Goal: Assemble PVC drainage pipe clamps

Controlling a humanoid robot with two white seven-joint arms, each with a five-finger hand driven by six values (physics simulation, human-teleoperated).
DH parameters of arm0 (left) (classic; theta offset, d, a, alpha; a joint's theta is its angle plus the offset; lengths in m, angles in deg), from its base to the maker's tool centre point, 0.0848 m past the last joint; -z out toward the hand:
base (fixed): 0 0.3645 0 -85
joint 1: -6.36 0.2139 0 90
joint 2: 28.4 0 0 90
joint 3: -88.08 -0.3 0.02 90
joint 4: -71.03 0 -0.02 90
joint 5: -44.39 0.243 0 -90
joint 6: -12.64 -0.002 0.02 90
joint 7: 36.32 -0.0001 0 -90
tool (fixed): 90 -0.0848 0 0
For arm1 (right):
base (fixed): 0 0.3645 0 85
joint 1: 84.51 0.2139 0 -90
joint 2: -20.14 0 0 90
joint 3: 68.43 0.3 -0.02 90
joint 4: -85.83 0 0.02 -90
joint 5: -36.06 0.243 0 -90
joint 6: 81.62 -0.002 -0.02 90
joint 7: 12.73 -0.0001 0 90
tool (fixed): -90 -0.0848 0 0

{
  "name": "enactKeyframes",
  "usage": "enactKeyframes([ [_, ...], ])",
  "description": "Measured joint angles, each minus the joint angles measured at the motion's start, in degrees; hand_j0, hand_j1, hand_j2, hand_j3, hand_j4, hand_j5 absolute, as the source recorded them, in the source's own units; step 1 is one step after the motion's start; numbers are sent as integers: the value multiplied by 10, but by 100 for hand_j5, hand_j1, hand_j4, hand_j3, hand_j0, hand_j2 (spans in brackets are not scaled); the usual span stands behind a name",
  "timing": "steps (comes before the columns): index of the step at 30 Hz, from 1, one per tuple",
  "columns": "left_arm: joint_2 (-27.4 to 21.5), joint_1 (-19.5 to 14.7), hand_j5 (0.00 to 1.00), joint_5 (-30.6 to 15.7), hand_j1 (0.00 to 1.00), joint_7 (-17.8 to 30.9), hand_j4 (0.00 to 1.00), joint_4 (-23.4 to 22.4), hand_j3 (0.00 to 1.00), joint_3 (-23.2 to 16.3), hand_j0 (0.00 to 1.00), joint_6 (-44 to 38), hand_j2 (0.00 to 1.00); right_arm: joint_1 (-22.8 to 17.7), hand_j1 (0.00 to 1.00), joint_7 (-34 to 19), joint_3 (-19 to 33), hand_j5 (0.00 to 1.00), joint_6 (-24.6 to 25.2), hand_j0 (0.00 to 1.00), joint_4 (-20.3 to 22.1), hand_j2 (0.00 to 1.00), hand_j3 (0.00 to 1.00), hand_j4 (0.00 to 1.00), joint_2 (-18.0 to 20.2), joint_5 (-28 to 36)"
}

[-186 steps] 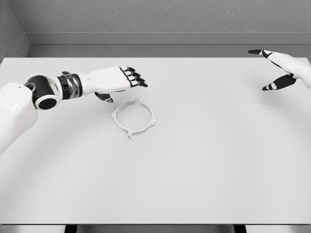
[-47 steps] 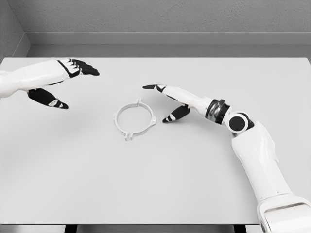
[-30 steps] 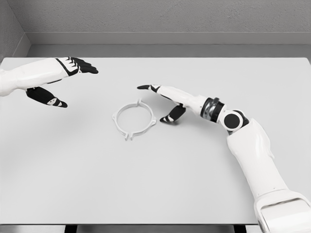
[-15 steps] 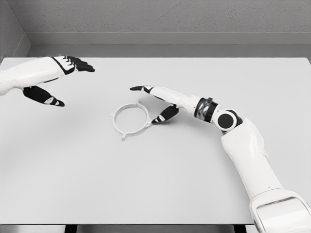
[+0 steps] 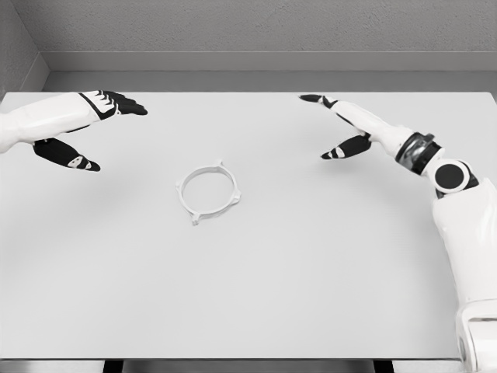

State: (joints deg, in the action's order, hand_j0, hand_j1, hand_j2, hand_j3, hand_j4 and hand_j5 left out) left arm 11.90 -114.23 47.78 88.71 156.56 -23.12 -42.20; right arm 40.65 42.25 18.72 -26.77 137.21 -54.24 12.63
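The bench (image 5: 256,295) is a flat, white, rectangular surface extending beneath and beyond the fingers on all sides. A grey textured wall (image 5: 256,27) stands behind its far edge, past the fingers. Dark supports (image 5: 113,366) show under the near edge.
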Motion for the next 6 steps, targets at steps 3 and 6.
enactKeyframes([
  [3,1,1,100,0,100,0,100,0,100,0,100,0,100,-21,100,0,25,100,0,100,0,100,100,100,59,35],
  [6,1,3,100,0,100,0,100,0,100,1,100,0,100,-25,100,0,34,100,0,100,0,100,100,100,95,56],
])
